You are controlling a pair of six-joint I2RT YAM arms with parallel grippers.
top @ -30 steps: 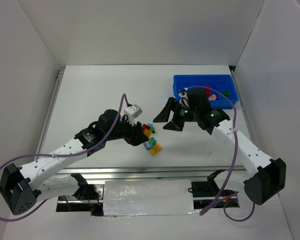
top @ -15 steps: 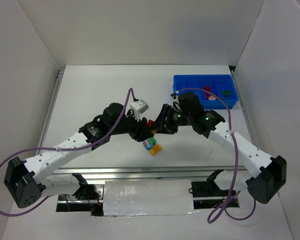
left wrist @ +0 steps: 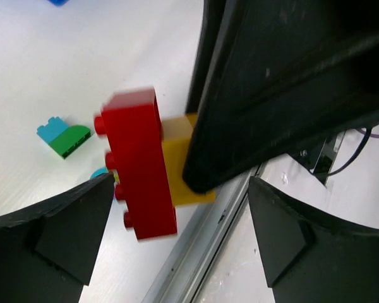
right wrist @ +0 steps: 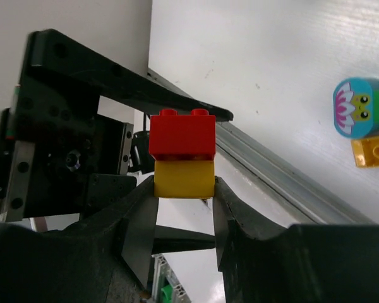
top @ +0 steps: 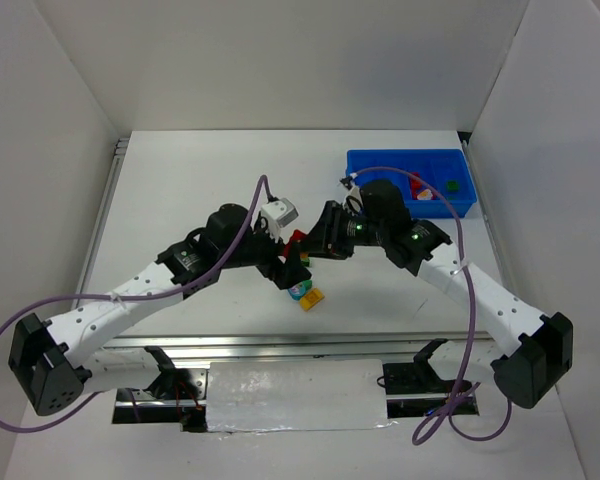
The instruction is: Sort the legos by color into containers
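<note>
table (top: pixel 180 180): white; it bears the blue tray, which we take as our landmark
left arm (top: pixel 130 295): it reaches from the near edge towards the ground near-left of the tray
right arm (top: pixel 470 280): it bends across the near side of the tray; its wrist sits just off the tray's near-left corner
tray (top: pixel 405 155): bright blue, shallow, at the far right of the table
left gripper (left wrist: pixel 180 189): near-left of the tray and apart from it; we see its fingers spread wide, closed on nothing; the held bricks sit in the gap between them, and we cannot tell whether the red one grazes a finger
right gripper (right wrist: pixel 184 187): between the left gripper and the tray; both fingers are pressed against the sides of the yellow brick
red brick (right wrist: pixel 182 134): stacked on the yellow brick, studs pointing away from the right gripper; outside the tray, near-left of it
yellow brick (right wrist: pixel 184 178): clamped in the right gripper, joined to the red brick
cyan round piece (right wrist: pixel 357 107): on the table, nearer us than the held bricks, well outside the tray; a flower-like face shows on it
yellow flat piece (right wrist: pixel 372 151): just beside the cyan round piece, on its near-right side
blue-and-green piece (left wrist: pixel 63 136): loose on the table, outside the tray
red piece (top: pixel 415 183): inside the tray; we cannot tell which compartment
green piece (top: pixel 450 185): inside the tray, to the right of the red piece and apart from it
</note>
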